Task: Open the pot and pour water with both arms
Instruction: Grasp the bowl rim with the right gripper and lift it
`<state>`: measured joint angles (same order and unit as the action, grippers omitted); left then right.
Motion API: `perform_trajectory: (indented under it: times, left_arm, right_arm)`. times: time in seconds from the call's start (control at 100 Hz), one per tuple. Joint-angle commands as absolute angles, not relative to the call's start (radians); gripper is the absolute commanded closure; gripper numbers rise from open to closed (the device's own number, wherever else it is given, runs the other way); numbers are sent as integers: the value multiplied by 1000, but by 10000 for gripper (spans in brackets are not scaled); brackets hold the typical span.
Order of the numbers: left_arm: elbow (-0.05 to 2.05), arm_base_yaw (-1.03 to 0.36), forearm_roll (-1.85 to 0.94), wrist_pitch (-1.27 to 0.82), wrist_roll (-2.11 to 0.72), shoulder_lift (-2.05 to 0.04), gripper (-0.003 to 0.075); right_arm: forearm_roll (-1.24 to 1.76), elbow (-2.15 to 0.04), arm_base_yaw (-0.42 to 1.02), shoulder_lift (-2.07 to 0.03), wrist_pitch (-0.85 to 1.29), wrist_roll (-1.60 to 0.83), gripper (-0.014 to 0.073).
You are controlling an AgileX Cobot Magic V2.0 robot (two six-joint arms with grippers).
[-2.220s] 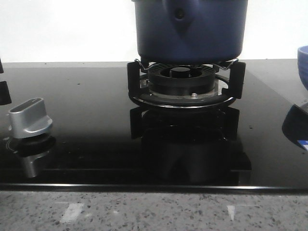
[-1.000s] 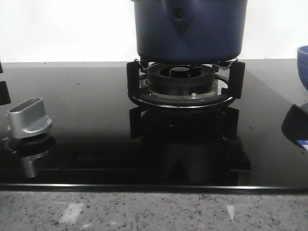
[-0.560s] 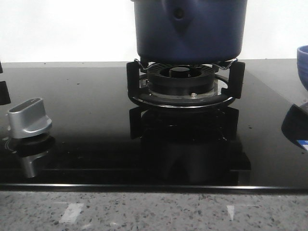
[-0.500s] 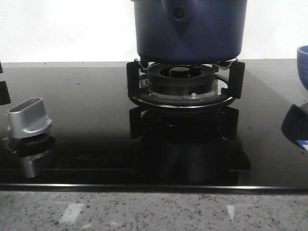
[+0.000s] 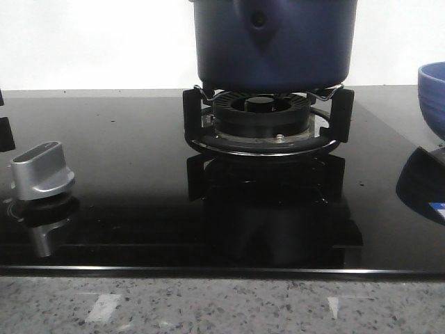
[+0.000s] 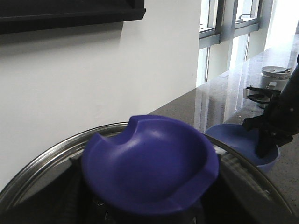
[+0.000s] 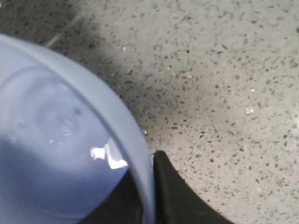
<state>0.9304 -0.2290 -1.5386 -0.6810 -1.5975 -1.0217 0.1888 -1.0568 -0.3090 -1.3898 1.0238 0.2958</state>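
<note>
While pot (image 5: 274, 42) sits, right gripper (image 7: 152, 205) pinches bowl (image 7: 56, 154)

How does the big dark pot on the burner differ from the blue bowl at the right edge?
The large dark navy-blue cylindrical pot is deeper in colour; the smaller blue bowl is lighter. The pot has near-straight walls and a riveted handle mount; the bowl's side curves and shows no handle. The pot stands raised on the black burner grate; the bowl sits to its right, off the grate. Both are blue, round vessels.
</note>
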Motion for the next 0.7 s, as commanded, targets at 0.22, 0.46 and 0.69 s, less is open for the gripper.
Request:
perform_trajectory:
  times: [0.22, 0.46, 0.69]
  left_arm:
    - [964, -228, -1627, -688, -1589, -1000, 449]
    - [964, -228, -1627, -686, -1589, -1000, 449]
    - [964, -228, -1627, -686, -1589, -1000, 449]
  right_arm:
    - [201, -1123, -314, -1361, 1034, 264, 667]
    - [205, -1277, -301, -1330, 1071, 245, 666]
    - [205, -1507, -225, -1334, 1140, 227, 656]
